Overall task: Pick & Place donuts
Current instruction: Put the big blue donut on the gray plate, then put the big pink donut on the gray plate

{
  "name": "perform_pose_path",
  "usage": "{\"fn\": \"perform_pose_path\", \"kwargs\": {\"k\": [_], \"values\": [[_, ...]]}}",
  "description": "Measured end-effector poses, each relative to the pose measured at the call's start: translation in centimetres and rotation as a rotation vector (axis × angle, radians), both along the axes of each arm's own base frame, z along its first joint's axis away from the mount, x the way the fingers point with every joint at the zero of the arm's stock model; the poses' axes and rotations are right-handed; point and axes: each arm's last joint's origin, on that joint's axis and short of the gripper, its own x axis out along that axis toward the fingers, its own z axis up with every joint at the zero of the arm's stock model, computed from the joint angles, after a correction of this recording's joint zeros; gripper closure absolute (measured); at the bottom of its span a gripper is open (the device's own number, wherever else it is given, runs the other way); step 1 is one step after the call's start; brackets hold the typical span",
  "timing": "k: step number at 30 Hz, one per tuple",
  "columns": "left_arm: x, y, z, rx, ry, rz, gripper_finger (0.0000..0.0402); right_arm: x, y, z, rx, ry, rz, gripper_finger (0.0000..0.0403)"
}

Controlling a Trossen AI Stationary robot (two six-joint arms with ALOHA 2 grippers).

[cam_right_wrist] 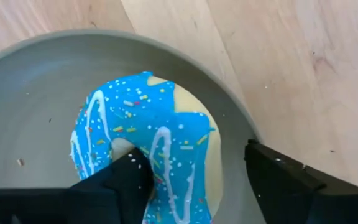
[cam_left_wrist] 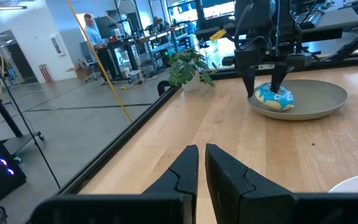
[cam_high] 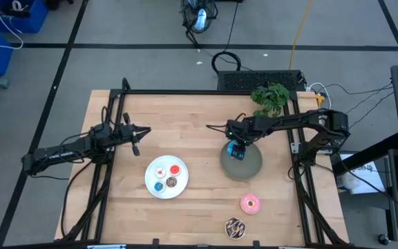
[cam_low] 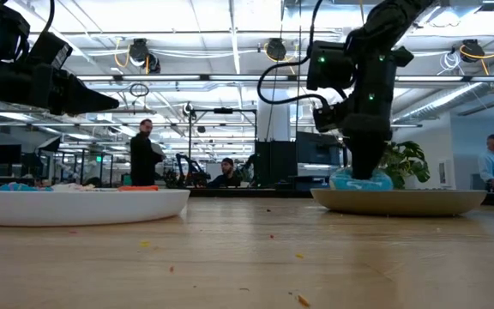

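Blue sprinkled donut (cam_right_wrist: 146,149) — between the spread right gripper (cam_right_wrist: 197,180) fingers.

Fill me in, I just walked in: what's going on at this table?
The right gripper is down over the gray plate, jaws open around the blue sprinkled donut lying there. The left gripper hangs shut over bare wood. Four tiny donuts sit on the white plate; the pink donut and chocolate donut lie on the table.
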Motion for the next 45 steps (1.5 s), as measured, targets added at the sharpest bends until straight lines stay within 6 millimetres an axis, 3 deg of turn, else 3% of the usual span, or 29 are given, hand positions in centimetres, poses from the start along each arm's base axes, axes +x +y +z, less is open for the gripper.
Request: {"fn": "perform_pose_path", "kwargs": {"k": [14,18,22,27,31,41,45], "values": [[0.0,0.0,0.0,0.000,0.000,0.000,0.0364,-0.1,0.3,1.0,0.009,0.050,0.011,0.0148],[0.0,0.0,0.0,0.000,0.000,-0.001,0.0364,-0.1,0.2,2.6,-0.018,0.034,0.003,0.0143],[0.0,0.0,0.0,0.000,0.001,-0.001,0.0364,0.2,0.9,5.6,0.004,-0.039,0.039,0.0149],[0.0,0.0,0.0,0.004,0.004,-0.001,0.0364,0.7,4.0,9.2,0.003,-0.063,0.083,0.0177],[0.0,0.0,0.0,0.001,0.006,-0.001,0.0364,0.5,7.1,11.0,-0.022,-0.040,0.076,0.0218],[0.0,0.0,0.0,-0.003,0.005,0.000,0.0364,-1.1,15.8,10.8,0.137,0.007,0.071,0.0354],[0.0,0.0,0.0,-0.006,0.004,0.000,0.0364,-1.3,19.4,10.5,0.187,-0.063,0.112,0.0397]]}}
